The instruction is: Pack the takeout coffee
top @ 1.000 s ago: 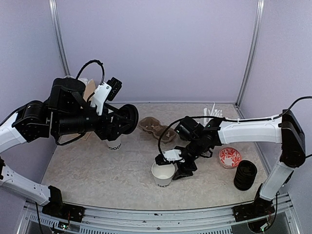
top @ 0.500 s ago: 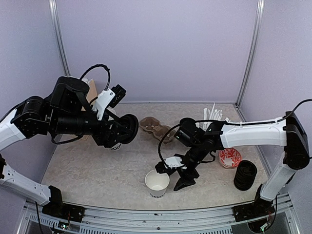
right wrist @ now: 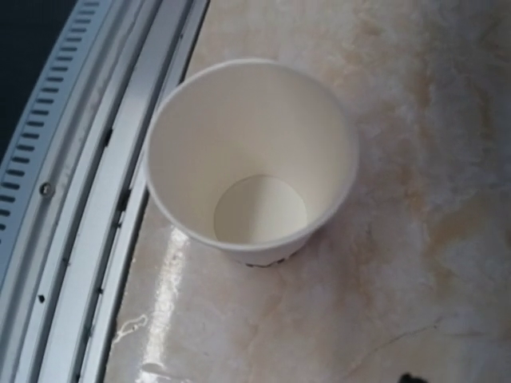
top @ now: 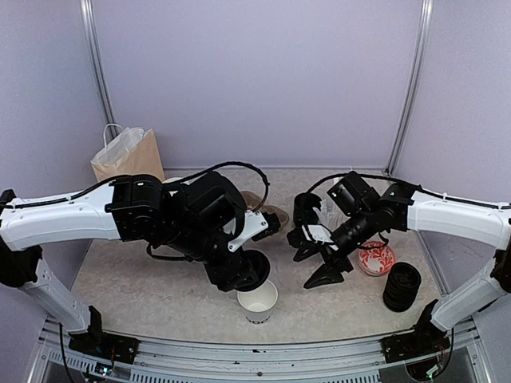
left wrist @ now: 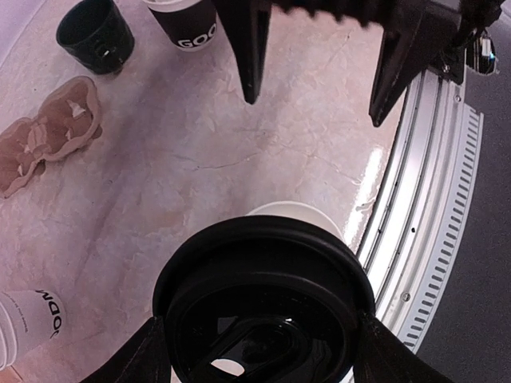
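An open white paper cup (top: 257, 301) without a lid stands near the front edge of the table; the right wrist view looks straight down into this cup (right wrist: 251, 159), which is empty. My left gripper (top: 246, 275) is shut on a round black lid (left wrist: 263, 303) and holds it just above and left of the cup's rim (left wrist: 291, 210). To the right of the cup, my right gripper (top: 313, 267) is open with nothing between its fingers (left wrist: 247, 48). Two more white lettered cups (left wrist: 188, 20) (left wrist: 28, 319) stand farther back.
A brown cardboard tray (left wrist: 48, 136) lies behind the left arm. A black cup (left wrist: 96, 32) stands near it, with white sticks (top: 347, 187) at the back right. A red patterned disc (top: 375, 258) and a stack of black lids (top: 401, 286) sit right. A paper bag (top: 128, 155) stands back left.
The right gripper let go of the open cup and drew back to the right. The left arm swung from the back left down to the front, bringing the lid over the cup.
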Tool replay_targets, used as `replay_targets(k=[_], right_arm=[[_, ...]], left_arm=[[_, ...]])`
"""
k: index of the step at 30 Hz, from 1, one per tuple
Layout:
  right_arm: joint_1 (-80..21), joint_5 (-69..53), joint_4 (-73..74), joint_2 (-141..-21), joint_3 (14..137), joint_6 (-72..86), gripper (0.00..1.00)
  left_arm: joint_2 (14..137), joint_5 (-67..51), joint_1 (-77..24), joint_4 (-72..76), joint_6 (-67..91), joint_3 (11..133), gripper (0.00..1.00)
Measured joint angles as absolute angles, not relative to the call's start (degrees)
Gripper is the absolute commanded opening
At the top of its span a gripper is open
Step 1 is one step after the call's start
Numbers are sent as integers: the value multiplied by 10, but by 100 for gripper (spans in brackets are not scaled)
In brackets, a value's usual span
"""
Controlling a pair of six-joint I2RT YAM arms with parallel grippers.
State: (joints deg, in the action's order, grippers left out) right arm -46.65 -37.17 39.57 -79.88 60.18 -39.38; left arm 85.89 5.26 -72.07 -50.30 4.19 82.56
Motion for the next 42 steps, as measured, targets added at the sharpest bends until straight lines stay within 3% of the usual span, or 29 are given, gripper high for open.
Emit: replay_targets(k=[13, 42], right_arm=[[-416, -423, 398, -758, 579, -382, 75], [-389, -450, 391, -695, 525, -383, 75]], left_arm=[[969, 66, -752, -526, 4, 875, 70], [1046, 76, -752, -569, -15, 915, 70]])
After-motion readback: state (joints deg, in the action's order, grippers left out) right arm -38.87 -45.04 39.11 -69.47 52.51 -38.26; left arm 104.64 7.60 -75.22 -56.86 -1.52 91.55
